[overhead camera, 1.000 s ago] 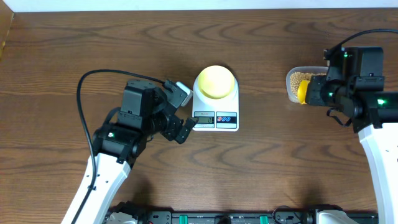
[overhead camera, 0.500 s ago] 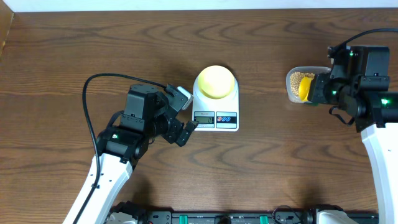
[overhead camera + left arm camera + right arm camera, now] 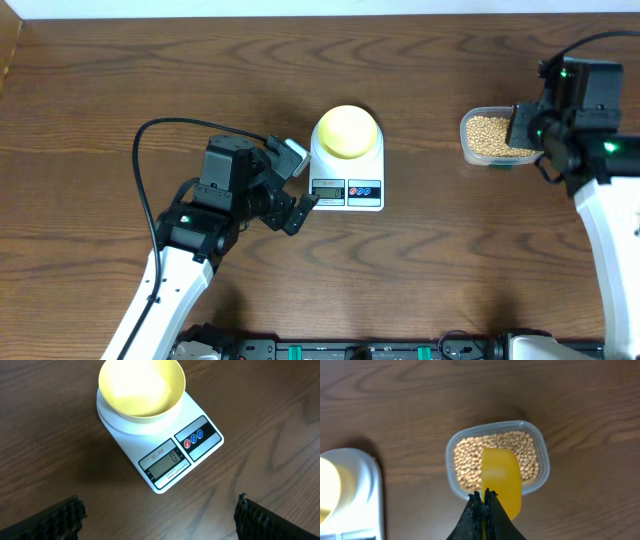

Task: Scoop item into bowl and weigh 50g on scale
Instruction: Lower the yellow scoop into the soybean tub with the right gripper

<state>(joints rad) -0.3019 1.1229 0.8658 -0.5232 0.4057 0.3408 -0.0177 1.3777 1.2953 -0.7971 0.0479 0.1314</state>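
Observation:
The pale yellow-green bowl (image 3: 347,131) stands empty on the white scale (image 3: 350,190); in the left wrist view the bowl (image 3: 141,387) is empty and the scale (image 3: 165,455) display reads 0. Tan beans (image 3: 485,132) fill a clear tub (image 3: 466,143) at the right. My right gripper (image 3: 484,496) is shut on a yellow scoop (image 3: 501,477), whose blade lies over the beans (image 3: 467,462) in the tub (image 3: 545,467). From overhead the right gripper (image 3: 522,125) hides the scoop. My left gripper (image 3: 298,183) is open and empty just left of the scale, its fingers (image 3: 160,522) wide apart.
The dark wood table (image 3: 430,260) carries only the scale and the tub. The scale's right part (image 3: 355,490) shows at the left edge of the right wrist view. Both arm bases stand at the front edge.
My right arm has moved back and right, bringing the scoop over the tub; the scoop is now hidden from overhead. My left gripper barely moved beside the scale's display, then held still.

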